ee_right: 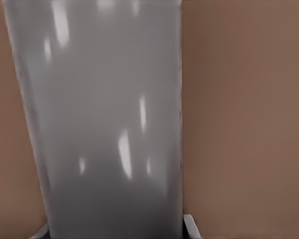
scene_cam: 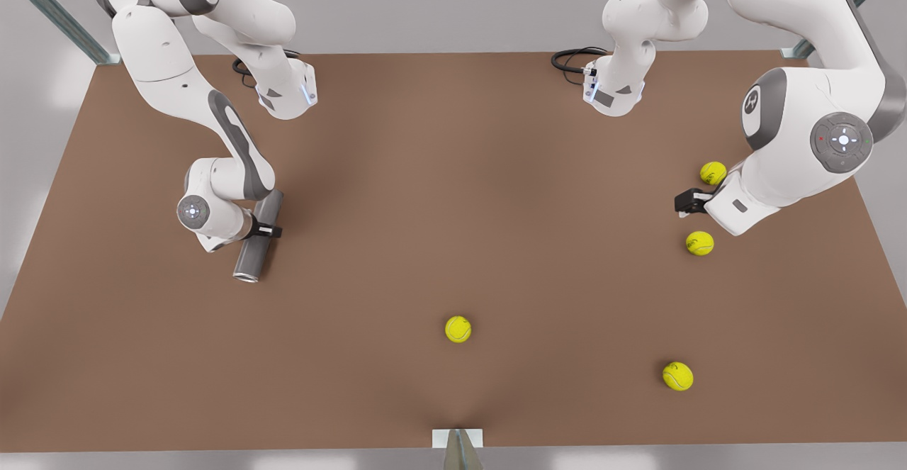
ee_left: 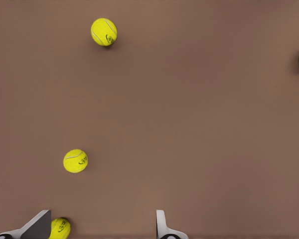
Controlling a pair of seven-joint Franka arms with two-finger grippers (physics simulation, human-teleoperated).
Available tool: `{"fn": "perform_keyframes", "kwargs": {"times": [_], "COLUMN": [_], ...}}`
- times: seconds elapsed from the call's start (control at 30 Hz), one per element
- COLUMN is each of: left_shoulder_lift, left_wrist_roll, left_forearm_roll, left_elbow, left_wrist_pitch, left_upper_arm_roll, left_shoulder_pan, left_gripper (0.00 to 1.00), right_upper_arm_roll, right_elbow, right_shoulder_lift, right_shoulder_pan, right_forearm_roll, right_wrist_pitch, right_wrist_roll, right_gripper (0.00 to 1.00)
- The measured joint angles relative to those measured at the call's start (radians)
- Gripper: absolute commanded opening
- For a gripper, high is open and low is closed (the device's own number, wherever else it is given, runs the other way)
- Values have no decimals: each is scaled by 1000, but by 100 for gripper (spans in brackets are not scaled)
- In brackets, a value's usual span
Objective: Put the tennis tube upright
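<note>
The tennis tube [scene_cam: 256,237] is a grey cylinder lying on the brown table at the front view's left, its open rim toward the near edge. My right gripper [scene_cam: 266,230] reaches across its middle and is shut on it. In the right wrist view the tennis tube [ee_right: 104,124] runs between the two fingertips [ee_right: 189,226], which press against its sides. My left gripper [scene_cam: 691,202] waits at the front view's right between two tennis balls, open. In the left wrist view its fingers [ee_left: 162,224] stand wide apart with nothing between them.
Several yellow-green tennis balls lie on the table: one [scene_cam: 713,172] beside the left gripper, one [scene_cam: 699,243] just nearer, one [scene_cam: 458,329] at the centre front, one [scene_cam: 677,376] at the front right. Black cables [scene_cam: 574,59] sit at the back edge.
</note>
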Motion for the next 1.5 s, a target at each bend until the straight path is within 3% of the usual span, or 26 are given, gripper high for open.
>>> {"fn": "perform_keyframes", "kwargs": {"times": [0.17, 0.33, 0.6, 0.9, 1.3, 1.5], "left_shoulder_lift": [3, 3, 2, 3, 8, 9], "left_wrist_roll": [0, 0, 0, 0, 0, 0], "left_forearm_roll": [0, 0, 0, 0, 0, 0], "left_elbow": [0, 0, 0, 0, 0, 0], "left_wrist_pitch": [0, 0, 0, 2, 2, 2], "left_upper_arm_roll": [0, 0, 0, 0, 0, 0], "left_shoulder_pan": [0, 0, 0, 0, 11, 11], "left_gripper": [100, 100, 100, 100, 100, 100], "right_upper_arm_roll": [0, 5, 178, 224, 223, 220], "right_elbow": [0, 14, 139, 304, 553, 776], "right_shoulder_lift": [-2, -11, -92, -71, 92, 277], "right_shoulder_pan": [1, 18, 19, 129, 346, 466], "right_forearm_roll": [2, 5, 6, -7, -292, -332], "right_wrist_pitch": [-2, -12, -166, -196, -186, -195], "right_wrist_roll": [2, -9, -24, -126, -551, -827], "right_gripper": [63, 63, 63, 63, 63, 63]}}
